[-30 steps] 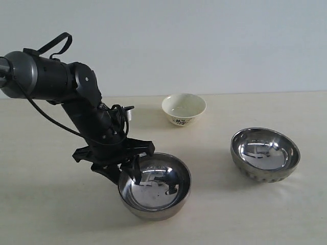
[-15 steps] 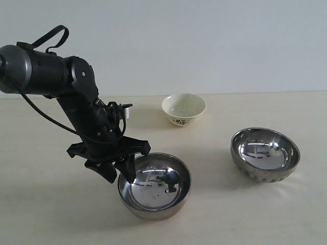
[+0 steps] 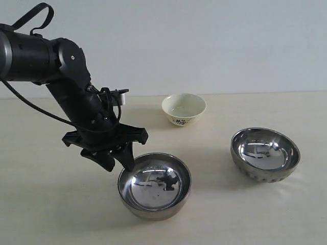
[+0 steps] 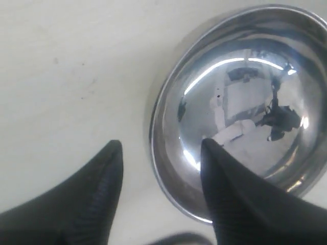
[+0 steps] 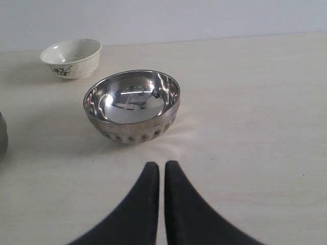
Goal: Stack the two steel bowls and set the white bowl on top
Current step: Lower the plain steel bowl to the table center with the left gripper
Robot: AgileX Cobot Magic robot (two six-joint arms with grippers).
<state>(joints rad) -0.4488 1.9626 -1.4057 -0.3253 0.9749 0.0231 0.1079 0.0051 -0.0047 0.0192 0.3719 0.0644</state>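
Observation:
A smooth steel bowl (image 3: 155,186) (image 4: 240,102) sits near the front of the table. My left gripper (image 3: 120,164) (image 4: 161,144) hangs open just above its left rim, one finger over the bowl's inside and one over the table outside, holding nothing. The ribbed steel bowl (image 3: 264,154) (image 5: 132,104) stands alone at the right. Behind the two stands the white bowl (image 3: 184,108) (image 5: 71,57), upright, with a dark floral pattern. My right gripper (image 5: 162,165) is shut and empty, low over the table a short way from the ribbed bowl; it is out of the exterior view.
All three bowls stand apart on a beige table (image 3: 46,204) that ends at a pale wall (image 3: 204,41) behind the white bowl. The left arm's black body (image 3: 56,66) leans in from the upper left.
The left arm has lifted and drawn back to the left, raising its open fingers off the smooth bowl's rim. The bowls have stayed where they were.

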